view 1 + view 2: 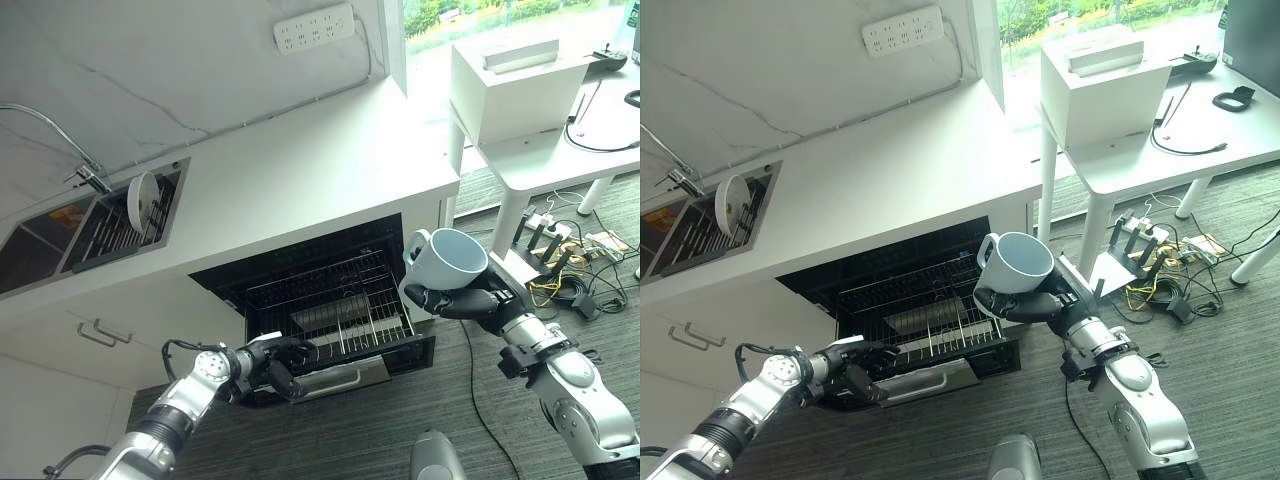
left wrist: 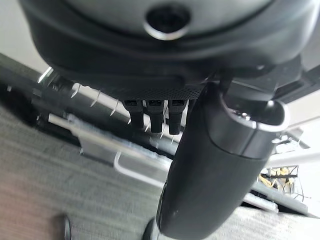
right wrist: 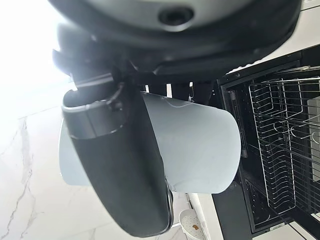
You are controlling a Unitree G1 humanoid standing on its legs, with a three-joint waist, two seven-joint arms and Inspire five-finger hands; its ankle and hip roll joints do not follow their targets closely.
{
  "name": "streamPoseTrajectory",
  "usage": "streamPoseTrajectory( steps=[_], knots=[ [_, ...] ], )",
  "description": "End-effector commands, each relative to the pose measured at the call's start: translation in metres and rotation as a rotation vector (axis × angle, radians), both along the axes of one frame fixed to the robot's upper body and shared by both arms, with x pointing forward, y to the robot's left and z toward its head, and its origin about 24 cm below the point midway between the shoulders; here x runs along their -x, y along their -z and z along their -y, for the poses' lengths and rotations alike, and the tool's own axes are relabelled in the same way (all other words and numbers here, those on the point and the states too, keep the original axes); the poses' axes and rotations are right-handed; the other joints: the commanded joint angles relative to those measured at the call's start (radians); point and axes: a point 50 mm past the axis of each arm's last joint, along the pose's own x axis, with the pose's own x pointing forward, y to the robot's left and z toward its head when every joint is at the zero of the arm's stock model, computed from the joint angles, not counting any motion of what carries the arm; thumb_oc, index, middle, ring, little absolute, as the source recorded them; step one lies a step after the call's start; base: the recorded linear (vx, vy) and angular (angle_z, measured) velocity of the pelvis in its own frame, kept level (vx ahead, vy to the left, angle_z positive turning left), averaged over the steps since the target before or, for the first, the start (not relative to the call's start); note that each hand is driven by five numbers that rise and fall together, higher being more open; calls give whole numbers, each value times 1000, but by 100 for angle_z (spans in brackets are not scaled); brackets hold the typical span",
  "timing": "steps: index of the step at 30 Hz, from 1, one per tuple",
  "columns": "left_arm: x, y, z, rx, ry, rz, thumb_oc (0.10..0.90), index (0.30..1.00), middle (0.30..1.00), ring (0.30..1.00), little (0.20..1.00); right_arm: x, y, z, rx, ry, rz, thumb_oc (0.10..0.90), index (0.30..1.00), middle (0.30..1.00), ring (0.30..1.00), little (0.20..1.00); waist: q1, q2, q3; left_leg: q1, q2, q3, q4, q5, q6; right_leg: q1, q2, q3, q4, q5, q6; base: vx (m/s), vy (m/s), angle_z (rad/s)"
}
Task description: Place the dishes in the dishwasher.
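Observation:
My right hand (image 1: pixel 468 301) is shut on a white mug (image 1: pixel 447 262), holding it from below, mouth tilted up, in the air just right of the open dishwasher (image 1: pixel 300 262). The right wrist view shows the mug (image 3: pixel 192 150) behind the thumb, with the wire rack (image 3: pixel 280 150) beyond it. The pulled-out rack (image 1: pixel 330 300) holds a grey insert. My left hand (image 1: pixel 283 364) is open at the drawer's front edge, just left of the silver handle (image 1: pixel 338 381). A white plate (image 1: pixel 142 198) stands on edge in the sink rack (image 1: pixel 110 228).
The white counter (image 1: pixel 300 170) runs above the dishwasher, with a faucet (image 1: pixel 88 176) by the sink. A white table (image 1: pixel 560 150) carrying a white box (image 1: pixel 510 85) stands at the right. Cables and a power strip (image 1: pixel 560 270) lie on the floor below it.

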Motion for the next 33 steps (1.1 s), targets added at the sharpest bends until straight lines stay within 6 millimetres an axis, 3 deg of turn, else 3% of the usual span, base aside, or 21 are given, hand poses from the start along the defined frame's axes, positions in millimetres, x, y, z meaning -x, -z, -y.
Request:
streamPoseTrajectory(
  steps=[1,7,12,18,25,29,33],
  knots=[
    [-20,-25,-9,-58,62,40,800,900,900,900,900,-4,-71,-22,-56,-130,353,400,300,300,300,300,-13,-45,-47,-32,34,-72,193,-237,32,106,-10,21,-135,-11,100,0,0,0],
    [11,20,-1,-110,135,-255,800,900,900,900,900,-6,-73,-27,-52,-148,347,400,300,300,300,300,-27,-43,-43,-28,33,-64,193,-239,35,106,-8,27,-135,-12,100,0,0,0],
    [40,46,4,-129,216,-524,800,900,900,900,900,-9,-74,-32,-44,-164,341,400,300,300,300,300,-34,-37,-40,-26,31,-60,193,-244,37,107,-6,29,-135,-18,101,20,12,-6],
    [64,51,10,-181,406,-722,800,900,900,900,900,-11,-75,-34,-29,-162,343,400,300,300,300,300,-28,-27,-35,-28,27,-65,193,-246,38,109,-9,23,-135,-23,102,7,12,-3],
    [69,33,8,-254,512,-789,800,900,900,900,900,-13,-75,-33,-23,-130,364,400,300,300,300,300,7,-28,-24,-40,23,-91,193,-245,38,115,-17,-2,-135,-28,102,-12,-4,2],
    [47,13,5,-214,425,-555,800,900,900,900,900,-12,-74,-30,-29,-103,366,400,300,300,300,300,34,-39,-22,-47,25,-108,193,-241,36,122,-23,-24,-135,-26,102,-35,-43,8],
    [9,-39,2,-20,229,-214,800,900,900,900,900,-9,-67,-22,-17,-52,350,400,300,300,300,300,65,-55,-24,-51,29,-121,193,-235,31,129,-30,-47,-135,-21,102,-25,-56,12]
  ],
)
